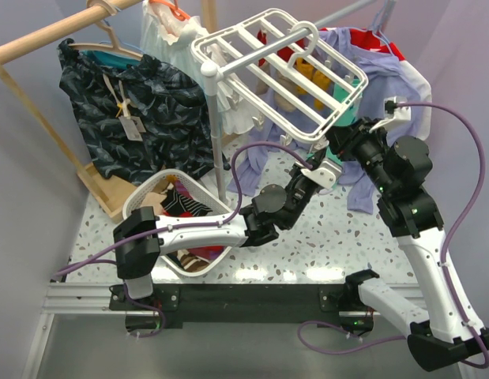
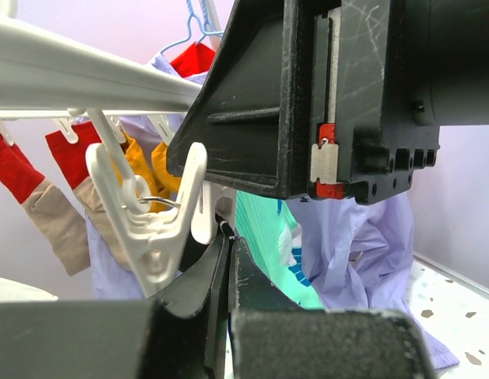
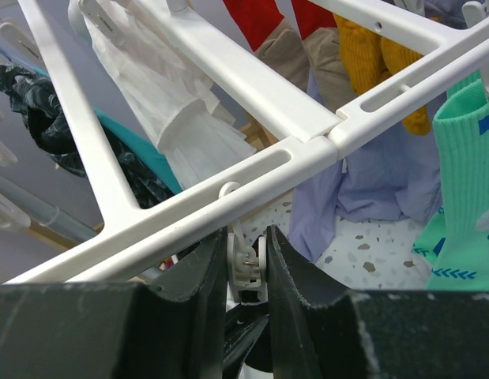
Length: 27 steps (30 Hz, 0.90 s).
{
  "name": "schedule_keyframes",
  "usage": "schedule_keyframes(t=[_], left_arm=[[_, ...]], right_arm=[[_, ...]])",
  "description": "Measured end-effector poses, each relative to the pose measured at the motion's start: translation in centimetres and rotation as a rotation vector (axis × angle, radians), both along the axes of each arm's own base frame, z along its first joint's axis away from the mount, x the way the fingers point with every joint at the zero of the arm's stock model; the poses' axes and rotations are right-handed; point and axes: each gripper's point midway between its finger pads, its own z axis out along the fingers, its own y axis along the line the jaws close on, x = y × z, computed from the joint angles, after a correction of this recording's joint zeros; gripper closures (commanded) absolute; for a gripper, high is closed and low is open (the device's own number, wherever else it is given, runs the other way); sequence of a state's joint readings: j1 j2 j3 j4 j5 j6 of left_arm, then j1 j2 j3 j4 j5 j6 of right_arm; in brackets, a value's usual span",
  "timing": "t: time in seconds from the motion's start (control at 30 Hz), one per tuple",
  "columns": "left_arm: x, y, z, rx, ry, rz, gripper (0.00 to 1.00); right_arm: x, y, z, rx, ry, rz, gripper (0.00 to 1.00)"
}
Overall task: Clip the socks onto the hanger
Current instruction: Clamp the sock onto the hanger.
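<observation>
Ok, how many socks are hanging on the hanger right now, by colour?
Red socks: 2
Mustard-yellow socks: 2
Teal socks: 1 for sure; I cannot tell whether there is a second
Total: at least 5

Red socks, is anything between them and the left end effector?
Yes. A white clip dangles from the hanger between the left end effector and the red socks. The socks hang clipped at the far left, beside yellow socks.
</observation>
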State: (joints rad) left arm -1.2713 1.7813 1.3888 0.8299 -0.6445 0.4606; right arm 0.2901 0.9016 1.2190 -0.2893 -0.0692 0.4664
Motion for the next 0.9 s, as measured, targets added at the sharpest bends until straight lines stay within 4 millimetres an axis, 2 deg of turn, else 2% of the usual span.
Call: schedule_keyframes(t=[0.23,0.3,0.37,0.77,0.8,0.83,0.9], left_arm=[[0.02,-0.02,0.00,0.003,-0.002,0.001,1.00],[0.02,-0.02,0.00,0.003,-0.002,0.001,1.00],[0.02,-0.02,0.06,0.002,-0.002,0.001,1.00],[-0.08,-0.06,0.40,-0.006,-0.005,-0.001,0.97],[-0.08,-0.06,0.40,-0.006,-0.005,-0.001,0.97],[-0.08,-0.06,0.40,-0.006,-0.005,-0.001,0.96],[-0.08,-0.06,0.41,-0.006,-0.004,-0.001,0.94]], right_arm=[[-0.03,0.14,-0.12,-0.001,0.002,0.005,0.88],[-0.04,0.15,-0.13,-0.002,0.003,0.005,0.82],[-0.04,0.18,-0.17,-0.002,0.003,0.006,0.79],[0.00,0.23,-0.38,-0.003,0.007,0.007,0.79],[0.00,0.23,-0.38,-0.003,0.007,0.007,0.77],[0.00,0.23,-0.38,-0.003,0.007,0.007,0.69],[0.00,0.23,-0.39,-0.003,0.007,0.007,0.62]])
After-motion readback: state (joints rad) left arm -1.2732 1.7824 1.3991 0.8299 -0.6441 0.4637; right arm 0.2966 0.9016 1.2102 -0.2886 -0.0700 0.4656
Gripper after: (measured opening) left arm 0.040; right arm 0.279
